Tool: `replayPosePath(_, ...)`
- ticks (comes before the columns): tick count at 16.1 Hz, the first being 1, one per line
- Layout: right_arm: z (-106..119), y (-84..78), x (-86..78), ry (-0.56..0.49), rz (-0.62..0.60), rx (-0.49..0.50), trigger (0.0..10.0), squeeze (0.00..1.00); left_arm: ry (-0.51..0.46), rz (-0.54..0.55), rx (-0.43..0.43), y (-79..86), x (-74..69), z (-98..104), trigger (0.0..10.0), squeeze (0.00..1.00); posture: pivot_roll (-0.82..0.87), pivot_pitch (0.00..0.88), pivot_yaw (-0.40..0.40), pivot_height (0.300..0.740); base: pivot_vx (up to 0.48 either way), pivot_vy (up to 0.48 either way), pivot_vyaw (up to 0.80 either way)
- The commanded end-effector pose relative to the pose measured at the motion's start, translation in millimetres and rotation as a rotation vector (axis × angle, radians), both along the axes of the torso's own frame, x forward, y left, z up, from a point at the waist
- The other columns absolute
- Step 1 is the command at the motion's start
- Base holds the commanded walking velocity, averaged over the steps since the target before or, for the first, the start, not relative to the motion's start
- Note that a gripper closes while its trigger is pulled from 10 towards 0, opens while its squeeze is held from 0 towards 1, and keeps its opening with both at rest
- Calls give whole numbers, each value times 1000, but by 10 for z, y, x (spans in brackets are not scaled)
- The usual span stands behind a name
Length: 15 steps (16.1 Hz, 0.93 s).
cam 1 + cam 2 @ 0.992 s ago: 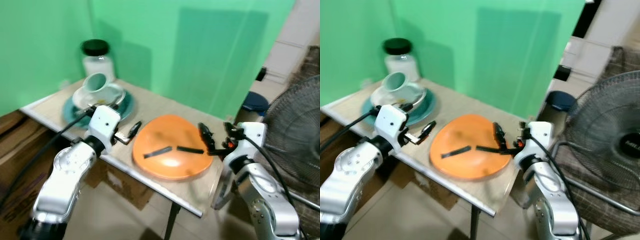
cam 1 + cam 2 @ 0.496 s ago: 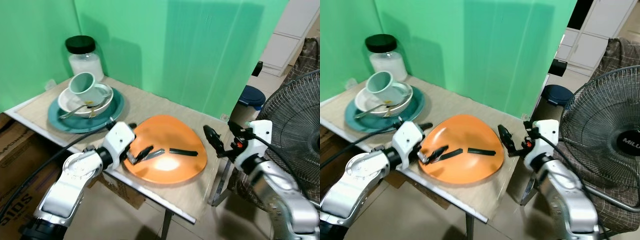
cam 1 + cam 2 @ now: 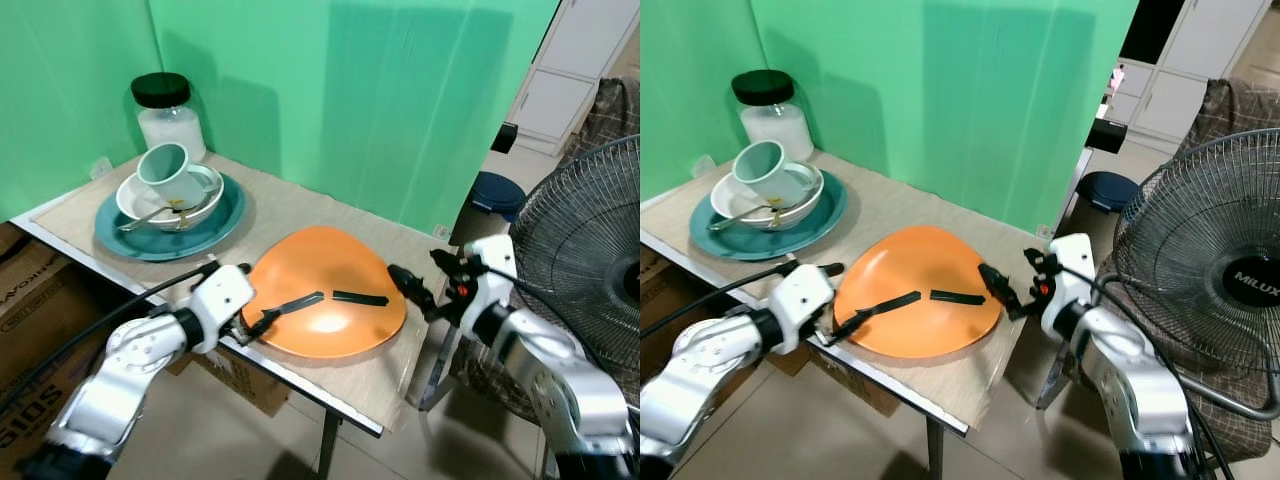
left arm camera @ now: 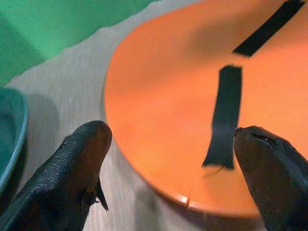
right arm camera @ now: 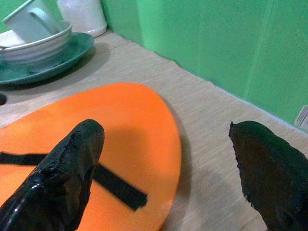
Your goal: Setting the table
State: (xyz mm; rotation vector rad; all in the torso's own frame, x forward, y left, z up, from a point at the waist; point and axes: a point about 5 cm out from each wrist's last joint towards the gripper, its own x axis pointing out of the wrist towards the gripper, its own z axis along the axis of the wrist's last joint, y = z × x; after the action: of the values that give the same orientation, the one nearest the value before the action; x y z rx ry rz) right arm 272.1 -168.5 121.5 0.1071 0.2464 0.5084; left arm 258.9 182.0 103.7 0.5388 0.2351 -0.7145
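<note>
An orange plate point(image 3: 325, 322) with two black strips point(image 3: 359, 297) lies near the front edge of the beige table point(image 3: 290, 212). My left gripper point(image 3: 252, 298) is at the plate's front-left rim, open, and its fingers point(image 4: 82, 159) straddle the rim point(image 4: 144, 159). My right gripper point(image 3: 418, 284) is at the plate's right edge, open, with nothing between its fingers point(image 5: 67, 168). At the table's far left a teal plate point(image 3: 215, 232) carries a white bowl point(image 3: 203, 205) with a pale green mug point(image 3: 168, 168) and a spoon point(image 3: 150, 215) in it.
A glass jar with a black lid point(image 3: 168, 110) stands behind the teal plate against the green wall. A large fan point(image 3: 590, 260) stands close on the right. A blue bin point(image 3: 495, 193) sits behind the table and a cardboard box point(image 3: 30, 300) below its left end.
The camera has shifted. My left gripper has drawn back from over the orange plate to its front-left rim. My right gripper has come closer to the plate's right edge.
</note>
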Motion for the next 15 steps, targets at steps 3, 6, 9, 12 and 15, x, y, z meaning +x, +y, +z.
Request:
replayPosePath(3,-25,-81,126,59,-90,29,10000,0,-45,39,-28,82,-65,28,10000,0,78,0,-46,740,0,0,0)
replayPosePath(6,-46,-53,141,93,-46,58,10000,0,-62,43,-64,111,-137,49,10000,0,82,0,-53,740,0,0,0)
replayPosePath(9,-71,-52,127,121,-13,51,10000,0,-58,57,-52,177,-164,8,10000,0,83,0,-56,740,0,0,0)
replayPosePath(12,-113,-31,83,190,74,77,10000,0,-33,81,-37,233,-228,-117,10000,0,83,0,-61,740,0,0,0)
replayPosePath(15,-129,-1,110,225,97,122,10000,0,0,78,-26,225,-294,-230,10000,0,82,0,-64,740,0,0,0)
